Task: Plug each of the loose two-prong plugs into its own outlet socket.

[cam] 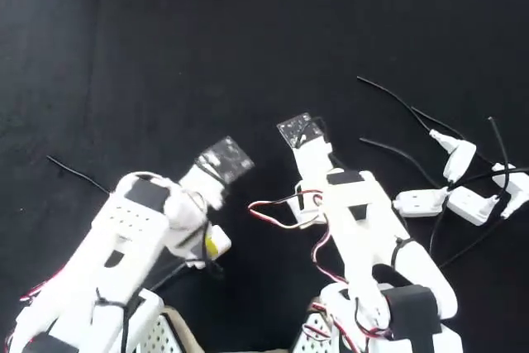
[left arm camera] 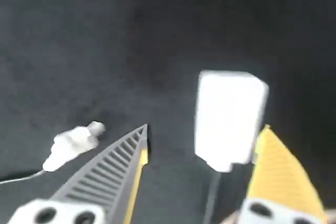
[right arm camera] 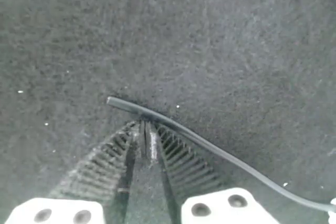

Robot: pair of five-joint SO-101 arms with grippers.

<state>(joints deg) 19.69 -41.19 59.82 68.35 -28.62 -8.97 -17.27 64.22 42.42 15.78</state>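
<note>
Black cloth-covered surface [cam: 165, 47]. Bearing white plugs [cam: 453, 155] and outlet sockets [cam: 420, 202] clustered at the right side, black cords [cam: 397, 97] trailing off them. Well apart at the left, one thin black wire [cam: 74, 173].

Four white plug/socket pieces sit clustered at the right of the desk [cam: 165, 55], with thin black cables [cam: 397, 97] running off them. Far piece [cam: 453, 155] is tilted. Left piece [cam: 420, 202] and mid piece [cam: 471, 205] lie end to end. Edge piece [cam: 517, 188] is rightmost.
</note>
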